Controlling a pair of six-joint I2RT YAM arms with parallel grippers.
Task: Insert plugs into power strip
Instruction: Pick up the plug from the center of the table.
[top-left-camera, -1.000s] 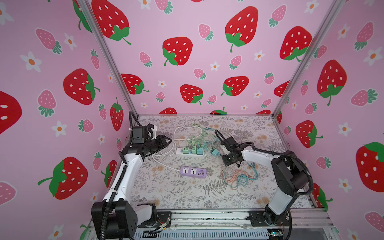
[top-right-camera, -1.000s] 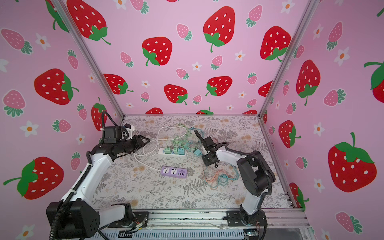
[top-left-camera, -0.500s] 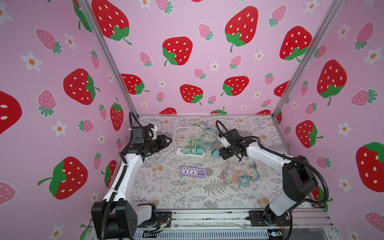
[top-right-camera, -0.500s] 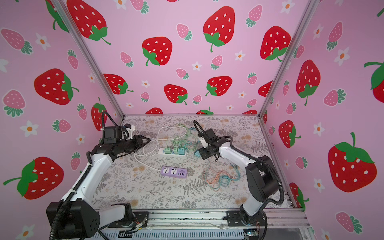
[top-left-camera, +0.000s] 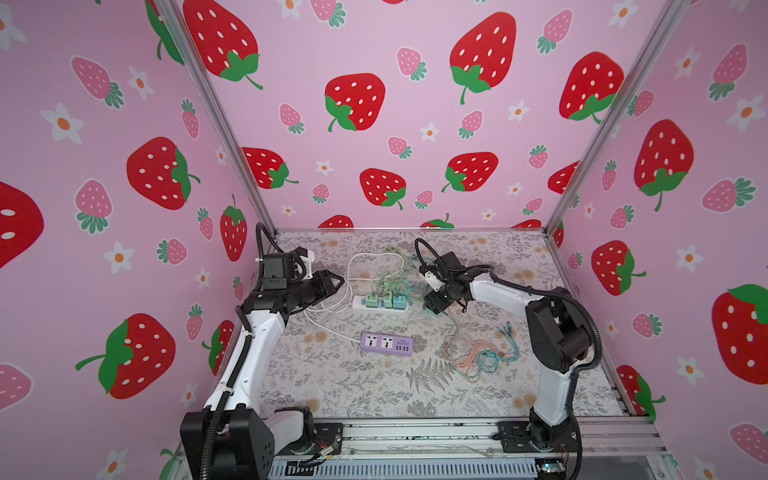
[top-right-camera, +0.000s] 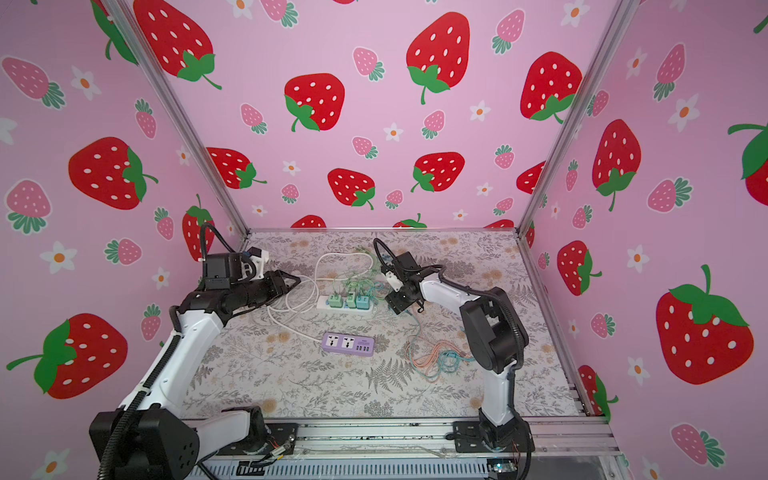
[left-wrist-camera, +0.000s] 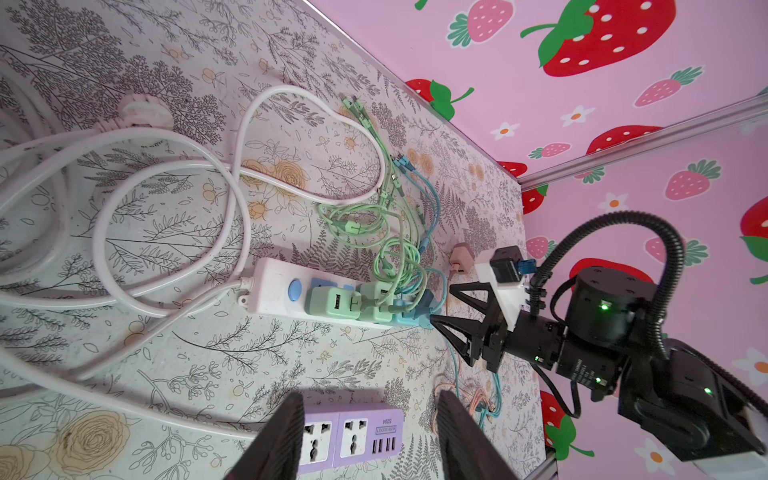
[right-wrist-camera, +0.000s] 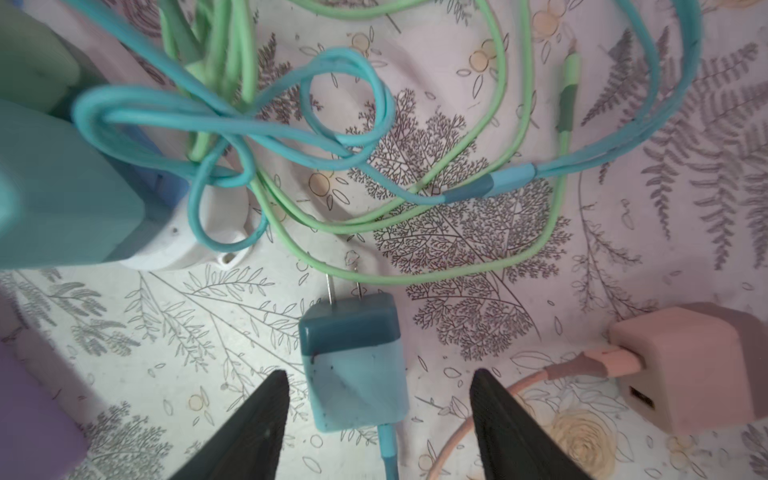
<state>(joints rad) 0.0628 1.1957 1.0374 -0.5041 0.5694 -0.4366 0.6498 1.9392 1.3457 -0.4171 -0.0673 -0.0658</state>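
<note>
Right of centre in both top views, my right gripper (right-wrist-camera: 378, 374), jaws spread, straddles the loose teal-blue plug (right-wrist-camera: 355, 361), seemingly lined up to grasp it beside the white power strip (top-left-camera: 359, 303); my left gripper (top-left-camera: 337, 283) hovers spread, empty.

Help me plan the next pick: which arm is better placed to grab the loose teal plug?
Right. The right end effector hangs open over the teal plug, jaws either side. The left end effector is across the white strip, by the cords.
</note>
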